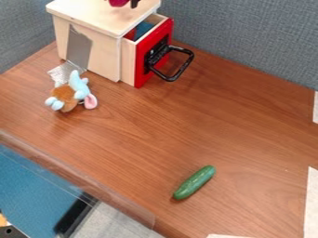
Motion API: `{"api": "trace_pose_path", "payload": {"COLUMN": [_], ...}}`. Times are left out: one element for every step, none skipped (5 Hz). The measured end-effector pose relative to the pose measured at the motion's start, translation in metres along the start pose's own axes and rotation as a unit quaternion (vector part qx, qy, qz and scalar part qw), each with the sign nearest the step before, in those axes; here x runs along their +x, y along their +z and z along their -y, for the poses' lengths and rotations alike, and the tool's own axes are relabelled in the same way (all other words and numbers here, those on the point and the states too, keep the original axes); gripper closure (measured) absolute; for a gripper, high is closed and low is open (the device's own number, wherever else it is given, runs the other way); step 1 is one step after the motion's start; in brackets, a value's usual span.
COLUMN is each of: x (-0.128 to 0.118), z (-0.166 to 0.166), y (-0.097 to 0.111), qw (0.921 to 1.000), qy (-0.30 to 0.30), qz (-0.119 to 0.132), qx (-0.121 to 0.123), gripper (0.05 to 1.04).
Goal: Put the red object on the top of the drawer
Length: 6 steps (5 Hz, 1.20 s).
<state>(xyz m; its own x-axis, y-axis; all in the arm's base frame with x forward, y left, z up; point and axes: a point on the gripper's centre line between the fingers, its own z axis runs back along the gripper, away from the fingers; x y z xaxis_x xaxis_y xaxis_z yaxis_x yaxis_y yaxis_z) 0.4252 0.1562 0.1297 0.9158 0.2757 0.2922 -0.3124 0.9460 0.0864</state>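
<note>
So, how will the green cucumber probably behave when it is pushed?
The cucumber may roll if pushed on its long side, as its body is rounded. Its surface looks smooth, so it could slip. Its even shape suggests it is stiff.

Drawer box (105, 44): pale smooth wood, front panel (144, 60) glossy red. Handle (180, 73): shiny black. Table (136, 130): brown wood grain, slight sheen. Toy (64, 95), left: fuzzy cloth. Cucumber (194, 182), near: smooth, glossy. Far wall (248, 37): matt grey, rough, fabric-like.
</note>
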Motion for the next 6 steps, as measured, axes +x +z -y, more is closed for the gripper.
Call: {"api": "trace_pose_path", "payload": {"x": [0.003,0.003,0.001,0.0,-0.001,0.006], "z": [-0.013,-0.014,-0.015,-0.022,-0.023,-0.024], "y": [-0.008,-0.019,-0.02,-0.02,-0.019,0.015], "qw": [0.9996,0.9992,0.9991,0.999,0.9989,0.999], "qy": [0.021,0.018,0.019,0.02,0.022,0.022], "qz": [-0.016,-0.034,-0.038,-0.04,-0.039,-0.003], "qx": [0.007,0.007,-0.001,-0.012,-0.018,-0.037], "gripper": [0.268,0.268,0.207,0.066,0.074,0.077]}}
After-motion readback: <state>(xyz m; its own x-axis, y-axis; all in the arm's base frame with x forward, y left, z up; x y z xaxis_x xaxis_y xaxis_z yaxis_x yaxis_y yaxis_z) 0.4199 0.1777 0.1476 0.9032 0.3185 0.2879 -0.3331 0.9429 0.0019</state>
